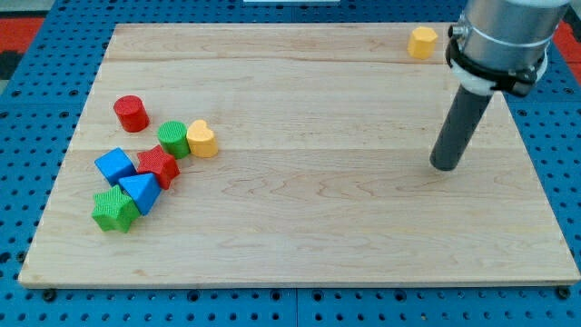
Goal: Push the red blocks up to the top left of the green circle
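A red cylinder (131, 113) stands at the view's left, up and to the left of the green circle (172, 138). A second red block (158, 166), star-like in shape, lies just below the green circle, touching it. A yellow heart-shaped block (201, 139) touches the green circle's right side. My tip (445, 166) rests on the board far to the view's right, well away from all these blocks.
A blue cube (114, 165), a blue triangle (141, 192) and a green star (114, 210) cluster below the red star. A yellow hexagon (422, 42) sits at the top right. The wooden board (309, 227) ends in blue pegboard all round.
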Tool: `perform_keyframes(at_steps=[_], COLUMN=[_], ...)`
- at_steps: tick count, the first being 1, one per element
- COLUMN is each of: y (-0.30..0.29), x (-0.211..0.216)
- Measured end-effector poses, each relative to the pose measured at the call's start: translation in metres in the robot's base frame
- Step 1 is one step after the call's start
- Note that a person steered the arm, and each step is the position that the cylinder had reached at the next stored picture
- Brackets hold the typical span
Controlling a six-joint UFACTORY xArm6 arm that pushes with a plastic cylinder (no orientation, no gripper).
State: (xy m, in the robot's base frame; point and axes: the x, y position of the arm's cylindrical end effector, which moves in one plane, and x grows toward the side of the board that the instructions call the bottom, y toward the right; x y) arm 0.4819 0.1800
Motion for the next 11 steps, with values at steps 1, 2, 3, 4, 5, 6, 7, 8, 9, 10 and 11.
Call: perform_keyframes(at_steps=[1, 2, 3, 4, 5, 6, 7, 8, 9, 10, 11], y=[-0.02, -0.06, -0.112, -0.17, -0.222, -0.255, -0.29, -0.344, -0.39, -0.402, -0.38], x=[0.035, 0.066, 0.087, 0.097, 0.076, 0.048, 0.028, 0.014, -0.011, -0.047, -0.078])
